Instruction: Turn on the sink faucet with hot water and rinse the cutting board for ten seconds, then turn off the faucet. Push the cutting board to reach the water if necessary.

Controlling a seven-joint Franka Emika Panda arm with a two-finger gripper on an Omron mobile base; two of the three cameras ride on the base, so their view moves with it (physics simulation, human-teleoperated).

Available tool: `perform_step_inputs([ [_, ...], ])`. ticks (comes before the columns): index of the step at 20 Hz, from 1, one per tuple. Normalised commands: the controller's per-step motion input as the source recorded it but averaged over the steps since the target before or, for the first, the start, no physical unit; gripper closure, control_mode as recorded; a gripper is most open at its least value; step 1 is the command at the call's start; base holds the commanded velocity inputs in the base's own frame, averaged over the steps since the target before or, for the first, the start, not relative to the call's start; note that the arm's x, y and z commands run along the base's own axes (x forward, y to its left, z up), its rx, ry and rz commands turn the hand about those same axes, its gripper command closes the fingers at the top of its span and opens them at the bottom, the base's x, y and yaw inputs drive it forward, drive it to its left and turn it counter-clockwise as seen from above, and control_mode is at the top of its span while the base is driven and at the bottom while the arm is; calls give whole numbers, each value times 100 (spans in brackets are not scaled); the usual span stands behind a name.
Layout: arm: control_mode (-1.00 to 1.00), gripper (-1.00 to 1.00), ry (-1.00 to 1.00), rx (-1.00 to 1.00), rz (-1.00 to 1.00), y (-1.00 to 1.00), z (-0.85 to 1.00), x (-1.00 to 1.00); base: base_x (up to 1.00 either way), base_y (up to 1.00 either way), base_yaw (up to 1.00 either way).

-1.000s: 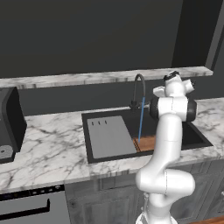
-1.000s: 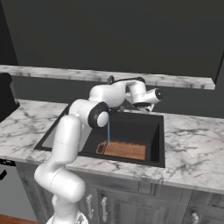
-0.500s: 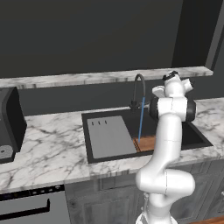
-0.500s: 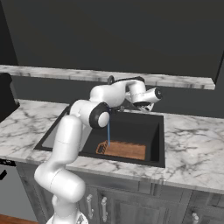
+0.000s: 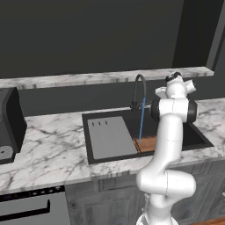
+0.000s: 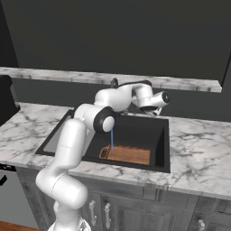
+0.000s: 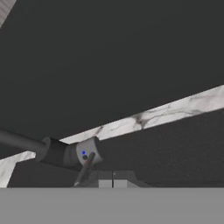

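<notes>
The gripper (image 7: 113, 178) is shown fully closed and empty, beside the sink faucet (image 5: 139, 90) base. The cutting board (image 6: 128, 154) lies in the sink (image 6: 163, 140) at 6 o'clock, struck by the water (image 6: 112, 138).

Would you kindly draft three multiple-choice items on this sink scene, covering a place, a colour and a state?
1. Where does the small brown wooden cutting board lie?
A. in the black rectangular sink
B. on the marble counter
C. on the shelf

2. What colour is the thin vertical water stream?
A. green
B. light blue
C. red

3. How is the thin dark gooseneck sink faucet?
A. dry
B. running
C. broken off

Answers: 1 A, the board rests on the basin floor. 2 B, the stream is light blue. 3 B, water falls from the spout onto the board's end.
</notes>
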Motion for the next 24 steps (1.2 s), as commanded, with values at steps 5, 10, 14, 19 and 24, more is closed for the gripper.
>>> perform_step_inputs([
  [5, -100, 100, 0, -10, -2, 2, -30, 0, 0, 0, 0],
  [10, -100, 100, 0, -11, 0, 11, -20, 0, 0, 0, 0],
  [14, -100, 100, 0, -7, 0, 30, 0, 0, 0, 0, 0],
  [19, -100, 100, 0, -4, 0, 35, 0, 0, 0, 0, 0],
  [24, -100, 100, 0, -1, 0, 15, 0, 1, 0, 0, 0],
])
